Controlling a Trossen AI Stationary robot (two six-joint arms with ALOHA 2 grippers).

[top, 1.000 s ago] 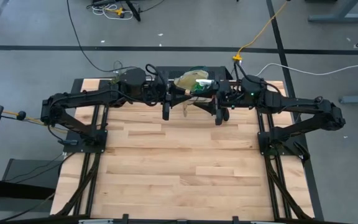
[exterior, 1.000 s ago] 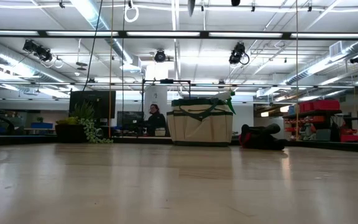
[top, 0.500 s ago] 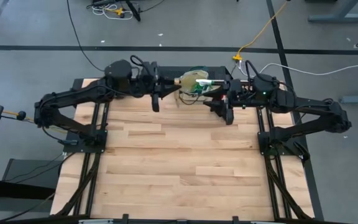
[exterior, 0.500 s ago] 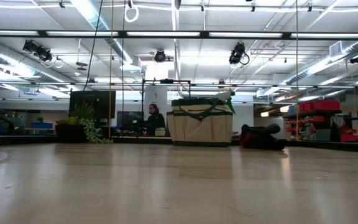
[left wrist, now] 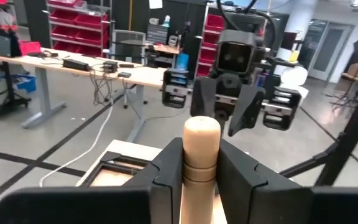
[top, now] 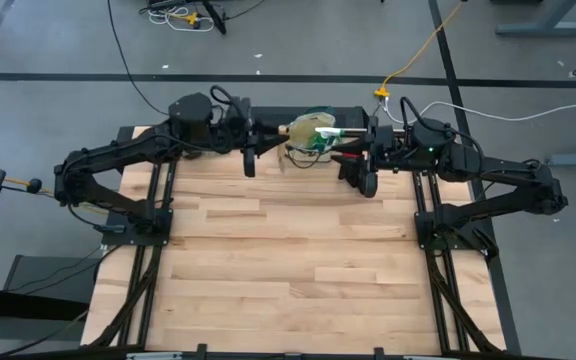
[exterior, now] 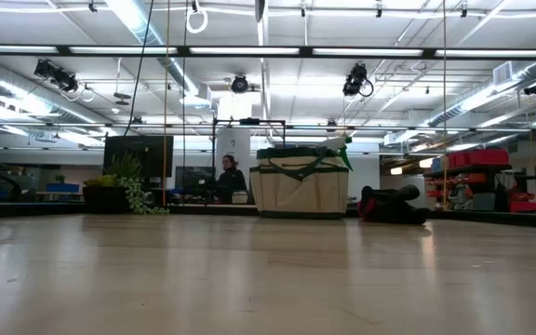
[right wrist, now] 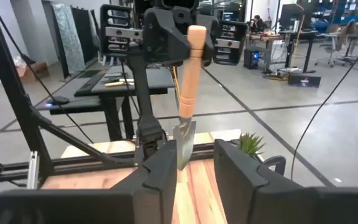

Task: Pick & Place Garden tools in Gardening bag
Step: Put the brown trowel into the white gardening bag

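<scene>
The beige gardening bag [exterior: 301, 189] with dark green trim stands at the table's far edge, between both arms [top: 308, 127]. A green item [exterior: 343, 150] pokes up from its top. The red-and-black glove [exterior: 394, 205] lies on the table just right of the bag. My left gripper [top: 268, 145] is high up, pointing level, shut on the wooden-handled trowel [right wrist: 188, 87], which hangs with its silvery blade [right wrist: 184, 144] down. My right gripper [right wrist: 194, 171] faces it from the table's right, level and open, holding nothing. My left gripper pinches the trowel's wooden handle just below its rounded top end [left wrist: 201, 163] between its two fingers. The fingers come in level from the table's left and lie across the handle. The trowel hangs upright below them, blade down, lifted clear of the table.
A small leafy plant [exterior: 124, 191] stands at the far left of the table in the low view. Bare wooden tabletop [top: 288, 260] stretches from the arms to the near edge. A person sits in the room behind the bag [exterior: 231, 177].
My left gripper has gone up and toward the table's far left corner with the trowel, which stays hanging blade down. My right gripper has drawn back a little toward the table's right edge.
</scene>
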